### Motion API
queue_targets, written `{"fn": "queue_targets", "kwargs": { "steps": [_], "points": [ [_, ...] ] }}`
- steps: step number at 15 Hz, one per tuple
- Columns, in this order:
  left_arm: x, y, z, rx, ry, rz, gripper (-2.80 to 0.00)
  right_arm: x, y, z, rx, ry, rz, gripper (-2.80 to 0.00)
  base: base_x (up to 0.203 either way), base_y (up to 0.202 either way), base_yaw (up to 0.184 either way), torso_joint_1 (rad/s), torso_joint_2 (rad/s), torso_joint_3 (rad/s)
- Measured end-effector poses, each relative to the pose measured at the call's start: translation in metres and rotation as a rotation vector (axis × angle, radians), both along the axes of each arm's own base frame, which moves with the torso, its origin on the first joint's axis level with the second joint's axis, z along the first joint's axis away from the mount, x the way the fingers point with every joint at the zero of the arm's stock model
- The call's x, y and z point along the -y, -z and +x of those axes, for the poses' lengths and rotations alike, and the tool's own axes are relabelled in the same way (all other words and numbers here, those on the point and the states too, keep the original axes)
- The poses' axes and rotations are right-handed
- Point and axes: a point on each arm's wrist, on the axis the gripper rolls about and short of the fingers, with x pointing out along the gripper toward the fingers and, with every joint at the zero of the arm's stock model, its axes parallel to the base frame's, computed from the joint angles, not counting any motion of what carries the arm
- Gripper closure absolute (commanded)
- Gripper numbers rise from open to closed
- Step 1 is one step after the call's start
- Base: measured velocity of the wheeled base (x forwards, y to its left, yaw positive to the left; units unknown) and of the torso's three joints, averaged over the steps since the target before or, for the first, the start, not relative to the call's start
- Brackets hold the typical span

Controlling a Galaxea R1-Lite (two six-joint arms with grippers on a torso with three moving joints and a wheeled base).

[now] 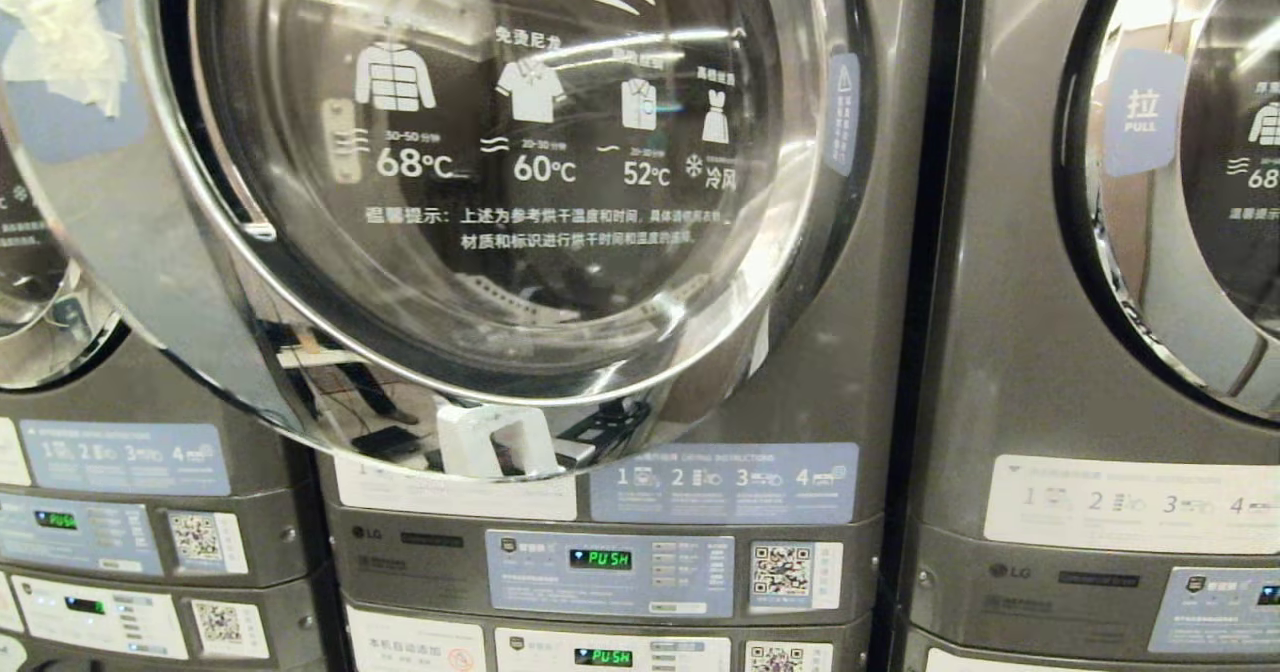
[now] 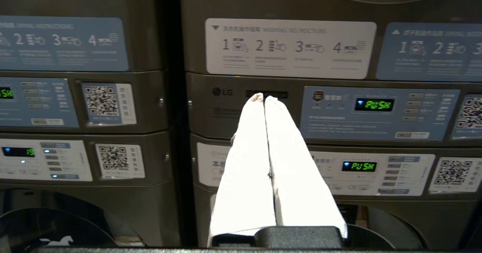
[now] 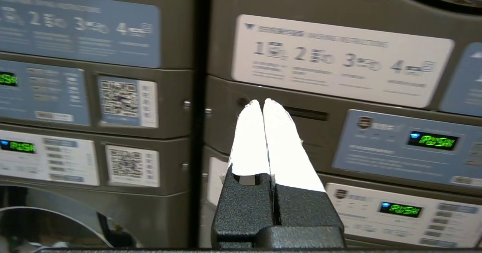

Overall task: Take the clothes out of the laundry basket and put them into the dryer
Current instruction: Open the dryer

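Observation:
The grey dryer fills the head view, and its round glass door (image 1: 500, 182) with a chrome rim looks swung out at its left edge. Neither arm shows in the head view. In the left wrist view my left gripper (image 2: 263, 96) points at the machine's control strip, white fingers (image 2: 244, 162) pressed together with nothing between them. My right gripper (image 3: 262, 101) is likewise shut and empty before the neighbouring machine's front. The laundry basket and the clothes are out of view.
A white bracket-like shape is reflected in the door's lower rim. Control panels with green PUSH displays (image 1: 600, 558) run below the door. More stacked machines stand to the left (image 1: 60, 282) and right (image 1: 1180, 202). Lower drum doors (image 2: 52, 226) show in the wrist views.

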Motion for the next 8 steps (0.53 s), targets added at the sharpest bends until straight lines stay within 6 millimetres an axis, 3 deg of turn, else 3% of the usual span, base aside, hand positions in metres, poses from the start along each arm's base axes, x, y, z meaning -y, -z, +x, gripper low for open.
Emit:
{"fn": "queue_targets", "kwargs": {
  "steps": [5, 8],
  "points": [
    [0.0000, 0.0000, 0.0000, 0.000, 0.000, -0.001, 0.00, 0.0000, 0.0000, 0.0000, 0.000, 0.000, 0.000, 0.00, 0.000, -0.194, 0.000, 0.003, 0.00, 0.003],
    [0.0000, 0.0000, 0.0000, 0.000, -0.001, -0.001, 0.00, 0.0000, 0.0000, 0.0000, 0.000, 0.002, 0.010, 0.00, 0.000, -0.068, 0.000, 0.001, 0.00, 0.004]
  ]
}}
